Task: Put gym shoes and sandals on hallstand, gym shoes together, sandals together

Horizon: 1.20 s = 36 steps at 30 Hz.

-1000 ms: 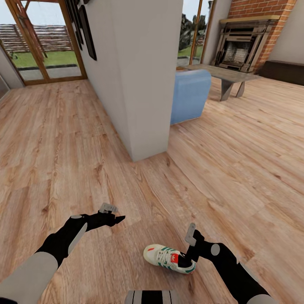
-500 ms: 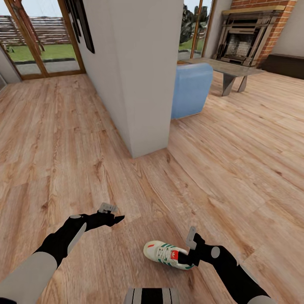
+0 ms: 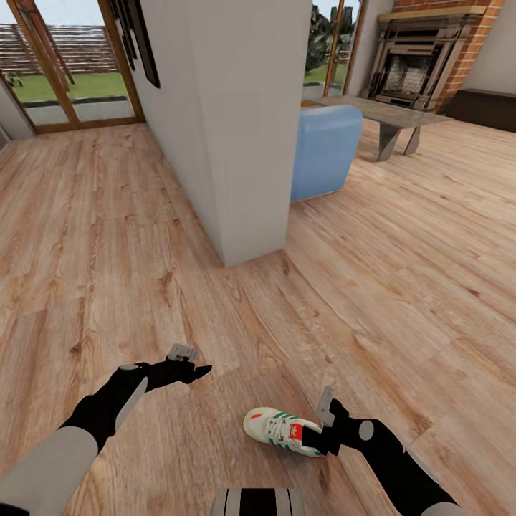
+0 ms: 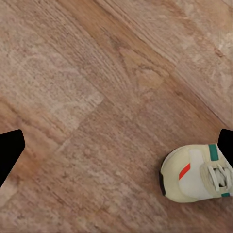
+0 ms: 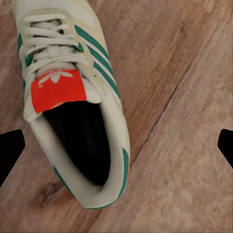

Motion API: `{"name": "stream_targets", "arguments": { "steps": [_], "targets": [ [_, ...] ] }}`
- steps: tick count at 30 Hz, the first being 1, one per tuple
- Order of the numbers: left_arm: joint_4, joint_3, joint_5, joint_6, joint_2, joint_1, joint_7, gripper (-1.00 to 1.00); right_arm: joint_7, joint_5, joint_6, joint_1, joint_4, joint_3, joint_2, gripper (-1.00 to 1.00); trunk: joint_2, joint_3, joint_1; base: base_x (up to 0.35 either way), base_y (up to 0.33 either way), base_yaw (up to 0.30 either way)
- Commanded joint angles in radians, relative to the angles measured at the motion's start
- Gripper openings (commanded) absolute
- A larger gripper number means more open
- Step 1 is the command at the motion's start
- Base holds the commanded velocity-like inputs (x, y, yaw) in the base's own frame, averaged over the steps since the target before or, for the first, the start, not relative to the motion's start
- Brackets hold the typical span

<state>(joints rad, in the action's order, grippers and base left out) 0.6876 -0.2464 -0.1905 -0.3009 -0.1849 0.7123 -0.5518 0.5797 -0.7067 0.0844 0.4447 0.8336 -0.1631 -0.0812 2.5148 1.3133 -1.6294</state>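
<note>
My right wrist camera looks straight into a white lace-up gym shoe with green stripes and a red-orange tongue label (image 5: 73, 104); the head view shows that shoe (image 3: 281, 431) alone on the light brown wood-plank floor (image 3: 107, 236). My right claw (image 3: 322, 438) hovers at the shoe's heel, spread wide, grasping nothing. My left claw (image 3: 195, 371) hangs well apart from the shoe, arm bent low, tips spread and empty.

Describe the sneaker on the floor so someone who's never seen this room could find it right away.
Start at the white wall end in the middle of the room and come straight down the wood floor toward the robot. The gym shoe lies there, beside the right gripper. It is white, laced, with green side stripes and a red-orange tongue label.
</note>
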Motion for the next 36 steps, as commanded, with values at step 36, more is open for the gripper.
{"name": "stream_targets", "arguments": {
  "steps": [36],
  "targets": [
    [0.001,-0.005,-0.011,-0.008,0.002,0.002,0.003,1.00,-0.004,-0.009,-0.062,0.000,-0.033,0.001,-0.005,1.00,0.004,0.086,-0.007,0.000,0.000,0.000]
  ]
}}
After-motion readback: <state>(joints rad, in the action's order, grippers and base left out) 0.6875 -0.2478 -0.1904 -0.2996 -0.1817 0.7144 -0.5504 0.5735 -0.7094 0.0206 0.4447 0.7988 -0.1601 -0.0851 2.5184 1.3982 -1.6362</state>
